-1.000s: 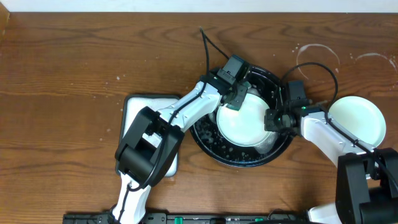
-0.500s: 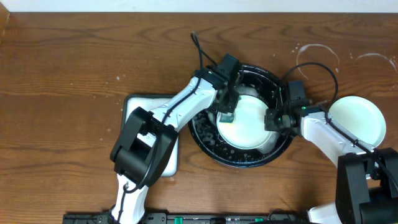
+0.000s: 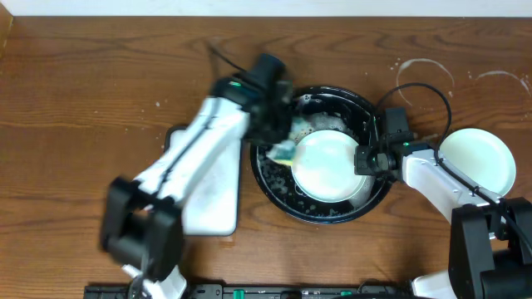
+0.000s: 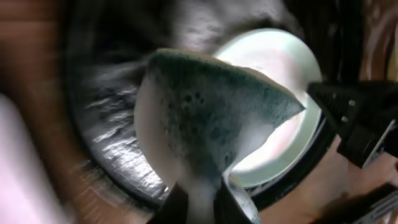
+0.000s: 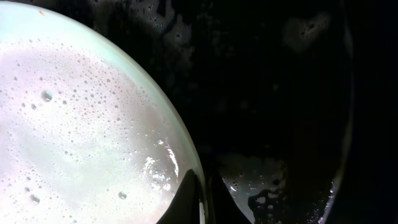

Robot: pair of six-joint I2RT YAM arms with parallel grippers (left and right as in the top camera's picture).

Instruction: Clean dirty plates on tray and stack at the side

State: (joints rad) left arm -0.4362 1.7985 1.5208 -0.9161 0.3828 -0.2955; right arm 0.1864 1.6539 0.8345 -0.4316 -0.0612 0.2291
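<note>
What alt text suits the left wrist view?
A foamy green sponge, clamped in the left pincer, fills the blurred frame. Behind it lies a pale mint round plate in a round black tray, the right pincer at the plate's rim.

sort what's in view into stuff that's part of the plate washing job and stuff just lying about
Part of the job: black tray; soapy plate in it, its rim pinched by the right gripper; sponge in the left gripper; second plate on the table at the right; white rectangular tray.
Lying about: whitish ring stains.
</note>
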